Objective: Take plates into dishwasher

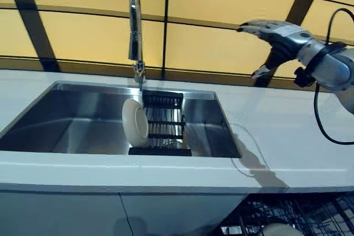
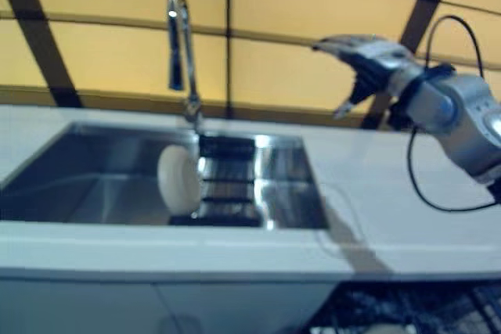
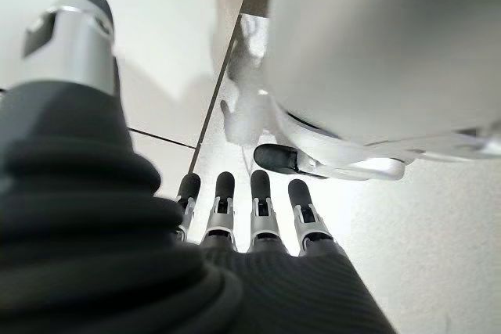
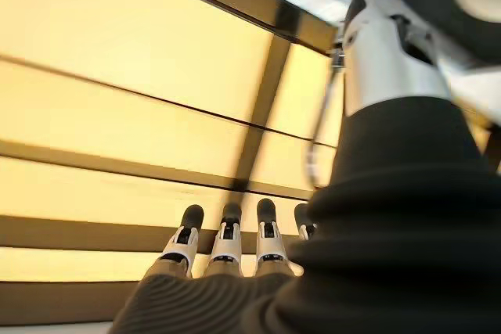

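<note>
Dishwasher rack (image 1: 298, 216) nearest, at the lower right edge below the counter: dark wire grid, cut off by the frame, with a pale rounded shape (image 1: 278, 229) in it, too cropped to identify. White counter (image 1: 287, 131), smooth and matte, runs across the view. Set into it, a steel sink (image 1: 72, 120), rectangular and brushed, with reflective walls.

Plate (image 1: 135, 121): white, round, glossy, standing on edge at the left end of a black slatted rack (image 1: 163, 125) inside the sink, just below the tap. Part of the rim is in front of the rack bars. Tap (image 1: 134, 31): chrome, tall, curved at the top. Wall behind: yellow panels divided by dark strips.

Right hand (image 1: 275, 36) is raised over the counter, right of the sink and well apart from the plate; fingers straight and slightly spread, thumb hanging down, holding nothing. Right wrist view agrees, fingers (image 4: 227, 236) extended toward the yellow wall.

Left hand (image 3: 250, 209) shows only in its own wrist view: fingers straight, side by side, empty, over pale floor. No legible writing anywhere.
</note>
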Robot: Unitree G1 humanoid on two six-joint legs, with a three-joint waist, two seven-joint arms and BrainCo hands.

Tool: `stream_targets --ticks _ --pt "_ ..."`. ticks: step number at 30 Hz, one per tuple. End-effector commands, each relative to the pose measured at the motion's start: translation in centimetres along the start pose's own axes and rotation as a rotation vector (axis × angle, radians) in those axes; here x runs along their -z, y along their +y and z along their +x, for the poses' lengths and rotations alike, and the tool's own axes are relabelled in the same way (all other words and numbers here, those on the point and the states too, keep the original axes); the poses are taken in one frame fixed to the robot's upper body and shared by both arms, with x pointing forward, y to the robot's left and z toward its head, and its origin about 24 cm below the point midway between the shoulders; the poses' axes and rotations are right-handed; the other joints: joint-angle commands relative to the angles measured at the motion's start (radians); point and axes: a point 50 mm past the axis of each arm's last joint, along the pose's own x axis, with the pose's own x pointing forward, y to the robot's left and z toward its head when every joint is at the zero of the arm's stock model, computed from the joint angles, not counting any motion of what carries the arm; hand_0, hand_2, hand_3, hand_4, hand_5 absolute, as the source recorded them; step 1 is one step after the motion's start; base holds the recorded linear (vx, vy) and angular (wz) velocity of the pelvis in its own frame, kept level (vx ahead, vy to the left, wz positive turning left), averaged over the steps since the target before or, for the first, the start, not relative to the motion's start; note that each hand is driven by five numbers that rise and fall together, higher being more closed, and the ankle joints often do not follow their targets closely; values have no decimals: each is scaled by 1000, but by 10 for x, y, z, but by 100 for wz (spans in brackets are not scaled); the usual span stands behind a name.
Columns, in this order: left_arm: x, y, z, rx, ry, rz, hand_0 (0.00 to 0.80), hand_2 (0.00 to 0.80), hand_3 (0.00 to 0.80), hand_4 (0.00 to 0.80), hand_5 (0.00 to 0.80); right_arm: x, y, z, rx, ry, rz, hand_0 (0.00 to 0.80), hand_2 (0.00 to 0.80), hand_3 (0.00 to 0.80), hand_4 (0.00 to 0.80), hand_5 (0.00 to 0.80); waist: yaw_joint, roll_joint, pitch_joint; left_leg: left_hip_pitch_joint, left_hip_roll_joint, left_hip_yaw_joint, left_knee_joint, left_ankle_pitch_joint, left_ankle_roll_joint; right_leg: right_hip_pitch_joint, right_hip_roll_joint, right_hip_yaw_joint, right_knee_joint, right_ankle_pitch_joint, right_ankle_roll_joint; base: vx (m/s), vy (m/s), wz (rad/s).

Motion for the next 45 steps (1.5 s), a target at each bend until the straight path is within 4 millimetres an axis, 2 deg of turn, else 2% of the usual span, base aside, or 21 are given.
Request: stream_targets --ticks 1,15,24,32,45 --pt "-9 17 -4 -53 4 76 0 0 0 0 0 -19 -24 7 75 -122 -177 0 0 0 0 0 36 -43 -5 2 -13 -20 -3 -31 -19 33 -30 -16 1 2 95 25 24 14" --pt "1 17 -3 -60 21 48 0 0 0 0 0 -70 -30 16 26 -389 -454 0 0 0 0 0 78 -78 -11 -7 -14 -46 -3 -24 -23 43 -36 -57 1 3 101 27 24 10" --pt "6 20 -4 -62 34 62 0 0 0 0 0 -83 -33 19 27 -462 -489 0 0 0 0 0 101 -87 -10 -21 -14 -62 -3 -21 -26 40 -40 -79 1 0 103 16 9 12" --pt "18 21 -5 -57 77 76 0 0 0 0 0 -93 -34 22 15 -485 -472 0 0 0 0 0 122 -90 3 -40 -15 -76 -3 -11 -29 31 -37 -95 1 1 101 29 20 9" --pt "6 22 -5 -57 42 82 0 0 0 0 0 -100 -30 31 -2 -459 -440 0 0 0 0 0 151 -111 58 -94 -16 -110 -3 4 -30 -7 -33 -115 1 6 97 -13 -4 12"
